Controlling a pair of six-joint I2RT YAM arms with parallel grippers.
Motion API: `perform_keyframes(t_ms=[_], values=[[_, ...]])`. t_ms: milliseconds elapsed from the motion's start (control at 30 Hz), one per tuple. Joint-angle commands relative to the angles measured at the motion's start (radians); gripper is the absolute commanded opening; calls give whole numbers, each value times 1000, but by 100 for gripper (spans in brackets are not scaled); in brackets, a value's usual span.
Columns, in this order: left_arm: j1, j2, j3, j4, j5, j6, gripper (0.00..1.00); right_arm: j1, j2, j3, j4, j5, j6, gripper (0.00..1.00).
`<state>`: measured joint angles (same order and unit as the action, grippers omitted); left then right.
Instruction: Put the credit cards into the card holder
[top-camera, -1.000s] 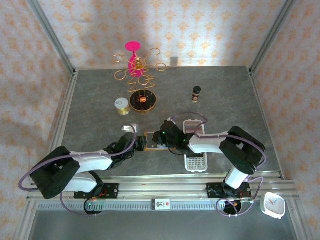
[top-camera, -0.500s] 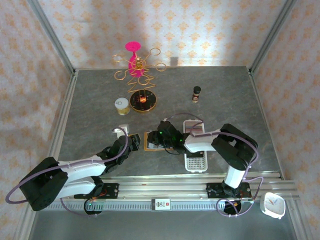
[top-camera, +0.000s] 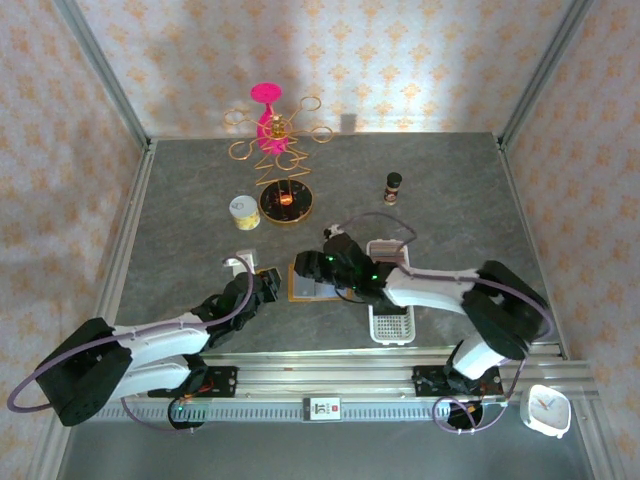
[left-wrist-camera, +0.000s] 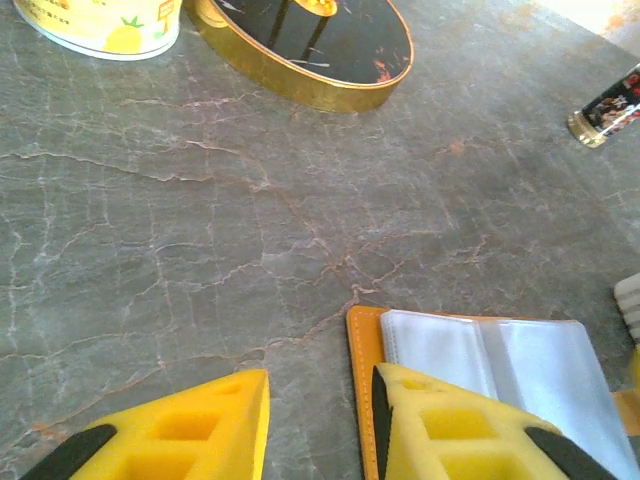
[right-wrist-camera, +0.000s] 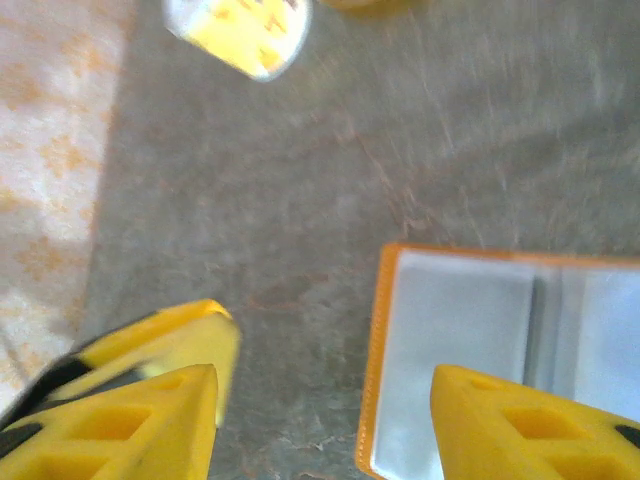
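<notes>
The card holder (top-camera: 312, 281) lies open and flat on the grey table, an orange wallet with pale clear pockets (left-wrist-camera: 480, 350). My left gripper (top-camera: 270, 285) sits at its left edge, open and holding nothing. In the left wrist view the left gripper (left-wrist-camera: 315, 420) has its right finger (left-wrist-camera: 450, 430) over the orange border (left-wrist-camera: 362, 380). My right gripper (top-camera: 305, 268) hovers open over the holder's left half. The right wrist view shows the right gripper (right-wrist-camera: 325, 420) straddling the holder's edge (right-wrist-camera: 375, 350). The credit cards are hidden or out of view; I cannot tell what the pockets hold.
A long white slotted tray (top-camera: 392, 295) lies just right of the holder, under the right arm. Farther back stand a gold-rimmed black dish (top-camera: 287, 203), a yellow can (top-camera: 243, 211), a small dark bottle (top-camera: 393, 187) and a pink-and-gold wire stand (top-camera: 270, 125).
My left gripper has drawn back left off the holder to its edge. My right gripper has opened wider and its wrist has shifted slightly back over the holder.
</notes>
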<state>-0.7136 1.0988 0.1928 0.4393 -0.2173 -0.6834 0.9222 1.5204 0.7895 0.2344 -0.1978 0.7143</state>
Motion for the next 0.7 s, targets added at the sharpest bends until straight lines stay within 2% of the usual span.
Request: perform_keyframes(t_ms=[0,67,133,167,200,267,367,433,500,567,667], values=[[2,-29,-26,47,21,-2,35,6,-187,31,-70,144,-191,58],[2,-40,-36,63,35,-4,36,6,-295,22,-96,218,-283,59],[2,-51,-41,68,44,-5,38,6,-406,12,-129,293,-376,78],[2,-55,-45,72,46,-7,39,6,-460,3,-140,322,-434,93],[2,-60,-48,77,48,-7,40,4,-513,-9,-145,340,-501,100],[2,-64,-53,82,50,-7,41,4,-604,-36,-147,331,-644,100],[2,-66,-54,84,45,-8,41,4,-739,-110,-177,214,-939,100],[2,-64,-56,89,46,-7,41,4,-809,-156,-262,119,-1166,100],[2,-61,-58,96,45,-5,41,4,-852,-164,-436,36,-1378,100],[2,-57,-61,103,49,-4,41,4,-867,-164,-573,49,-1517,100],[2,-51,-58,108,52,-2,41,4,-868,-185,-687,161,-1632,100]])
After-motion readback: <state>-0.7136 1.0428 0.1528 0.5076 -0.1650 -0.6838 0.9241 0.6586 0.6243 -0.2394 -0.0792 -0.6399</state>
